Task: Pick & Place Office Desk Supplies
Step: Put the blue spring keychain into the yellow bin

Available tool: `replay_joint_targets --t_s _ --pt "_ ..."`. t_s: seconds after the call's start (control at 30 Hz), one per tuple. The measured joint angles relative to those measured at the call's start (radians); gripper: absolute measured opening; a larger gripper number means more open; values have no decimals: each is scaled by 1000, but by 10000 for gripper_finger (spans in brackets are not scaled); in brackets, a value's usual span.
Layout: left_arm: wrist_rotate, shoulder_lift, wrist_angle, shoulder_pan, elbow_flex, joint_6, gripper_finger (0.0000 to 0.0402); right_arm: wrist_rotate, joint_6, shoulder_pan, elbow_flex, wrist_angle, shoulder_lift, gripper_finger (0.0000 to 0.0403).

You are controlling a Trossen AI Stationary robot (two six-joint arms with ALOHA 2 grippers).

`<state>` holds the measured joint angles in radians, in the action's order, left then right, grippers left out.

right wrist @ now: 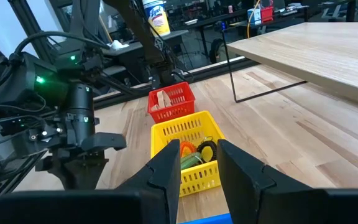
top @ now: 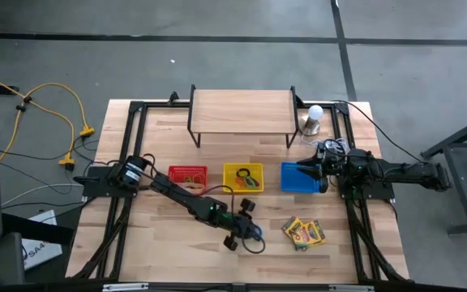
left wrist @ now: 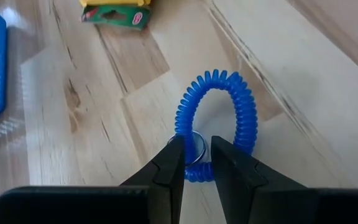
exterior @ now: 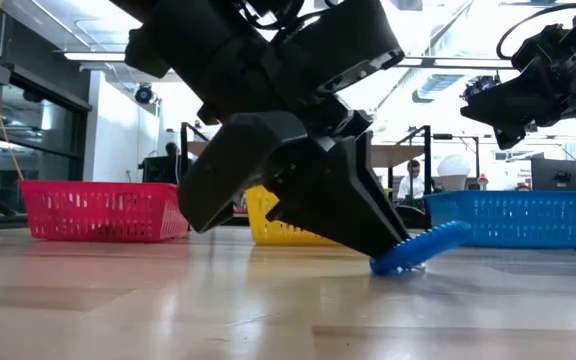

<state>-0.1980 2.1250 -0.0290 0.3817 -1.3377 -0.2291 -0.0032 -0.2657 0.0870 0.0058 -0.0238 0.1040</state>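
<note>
Blue coiled plastic ring (left wrist: pixel 219 118) lies on the wooden worktop (top: pixel 160 235) at about five o'clock, its near edge at the narrowly parted fingers of the left tool (left wrist: pixel 196 163). The grasp step looks under way; next comes a lift and a carry toward the blue mesh basket (top: pixel 298 177) at two o'clock. The right tool (right wrist: pixel 199 167) hovers empty over that basket, slightly open.
</note>
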Motion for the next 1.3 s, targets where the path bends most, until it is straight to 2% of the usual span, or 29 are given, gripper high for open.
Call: replay_joint_targets --t_s 0.77,1.07,1.3 --pt "-14 -14 18 -2 0 13 78 0 0 0 0 -1 0 94" --pt "-3 -14 21 -8 -1 21 118 0 0 0 0 -1 0 94" --pt "42 -15 27 -28 -1 65 123 0 0 0 0 -1 0 94"
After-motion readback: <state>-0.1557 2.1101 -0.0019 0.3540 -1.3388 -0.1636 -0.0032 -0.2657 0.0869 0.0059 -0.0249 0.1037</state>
